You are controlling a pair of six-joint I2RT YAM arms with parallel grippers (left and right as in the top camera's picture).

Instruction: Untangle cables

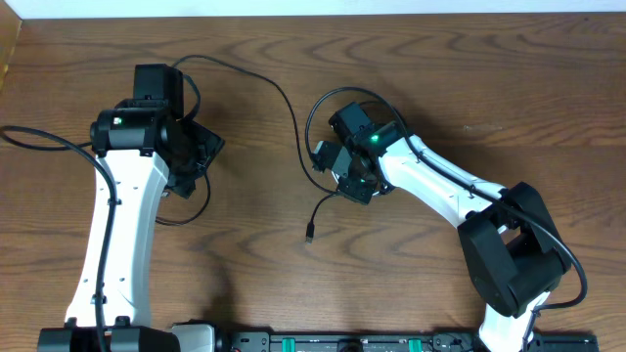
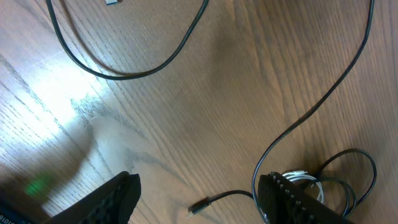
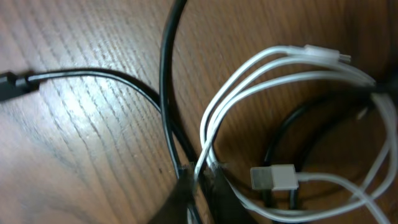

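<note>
Three cables, one lot, knotted.

Item 1: white cable (image 3: 273,177), short, folded in several loops, its flat plug lying inside the knot.
Item 2: black cable (image 3: 164,81), long, running from the knot toward the far left corner of the surface (image 1: 254,196).
Item 3: second black cable (image 1: 309,238), its free plug pointing at the near edge.

Location: the knot sits about midway between the far and near edges, a little toward the right edge, directly under the right arm.

Right fingers (image 3: 177,205): just starting to open, at the bottom of the white loops where they cross a black strand. Whether either strand is caught cannot be told.

Left fingers (image 2: 112,199): released, spread wide, empty, well apart from the knot.

Hazards, as judged:
- If both strands are pinched, a lift would drag white and black together and draw the crossing tighter.
- The white plug may snag on a black loop as it is drawn out.
- Nothing anchors the knot, so the whole lot may slide along undivided.
- A thin cord may slip from a tip-only pinch.
</note>
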